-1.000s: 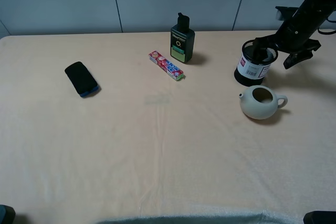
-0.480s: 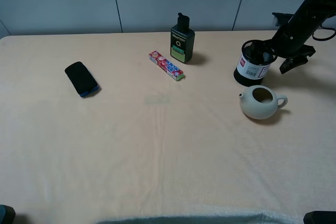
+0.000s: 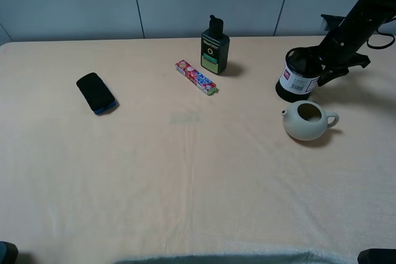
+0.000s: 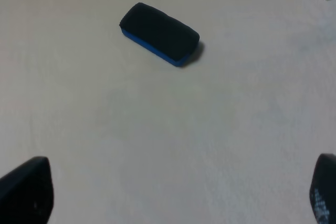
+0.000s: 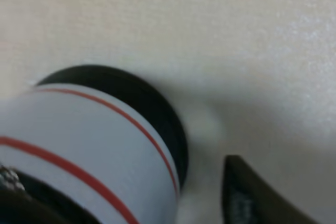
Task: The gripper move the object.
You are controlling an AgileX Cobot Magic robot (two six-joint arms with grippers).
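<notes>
Exterior high: right arm (image 3: 362,17) slanted down, end effector (image 3: 317,69) spread astride pen cup (image 3: 296,82) rim.

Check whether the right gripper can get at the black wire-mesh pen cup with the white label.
Probably yes. The right gripper is at the rim of the black wire-mesh pen cup, one finger just beside its wall. The cream round teapot stands apart, nearer the camera, not between them.

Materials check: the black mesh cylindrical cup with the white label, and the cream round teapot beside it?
Black mesh pen cup: likely painted metal wire, matte, since its upper wall looks see-through. The label seems to be paper or plastic, white with red lines. Cream teapot: probably ceramic or clay, with a smooth, dull body and no sharp highlights.
</notes>
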